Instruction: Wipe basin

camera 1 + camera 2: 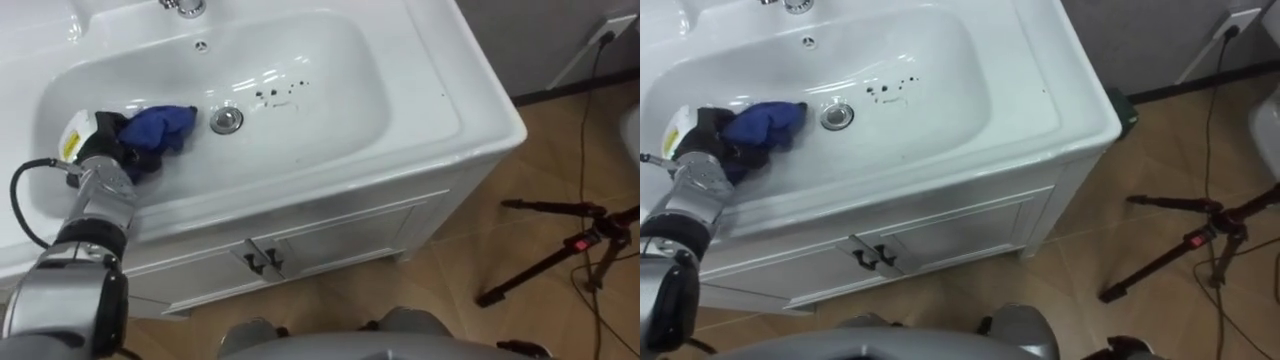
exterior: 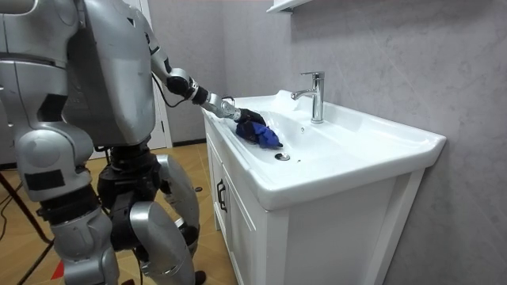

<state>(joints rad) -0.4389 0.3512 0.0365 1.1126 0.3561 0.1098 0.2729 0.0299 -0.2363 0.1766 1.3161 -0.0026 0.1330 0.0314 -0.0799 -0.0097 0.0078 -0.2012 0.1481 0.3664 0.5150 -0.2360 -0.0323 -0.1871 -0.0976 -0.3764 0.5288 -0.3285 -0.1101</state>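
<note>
My left hand (image 1: pixel 113 142) reaches into the left end of the white basin (image 1: pixel 335 95), its dark fingers curled on a crumpled blue cloth (image 1: pixel 162 124). The cloth lies on the basin floor just left of the metal drain (image 1: pixel 227 120). A scatter of dark specks (image 1: pixel 280 93) marks the basin floor to the right of the drain, apart from the cloth. In the room view I stand at the vanity's front, and the left hand (image 2: pixel 238 115) holds the cloth (image 2: pixel 265 134) low inside the basin (image 2: pixel 333 150).
A chrome faucet (image 2: pixel 315 95) stands at the back rim above the drain. Under the basin is a white cabinet with two doors and dark handles (image 1: pixel 262 260). On the wooden floor to the right stands a black tripod (image 1: pixel 565 240) with cables.
</note>
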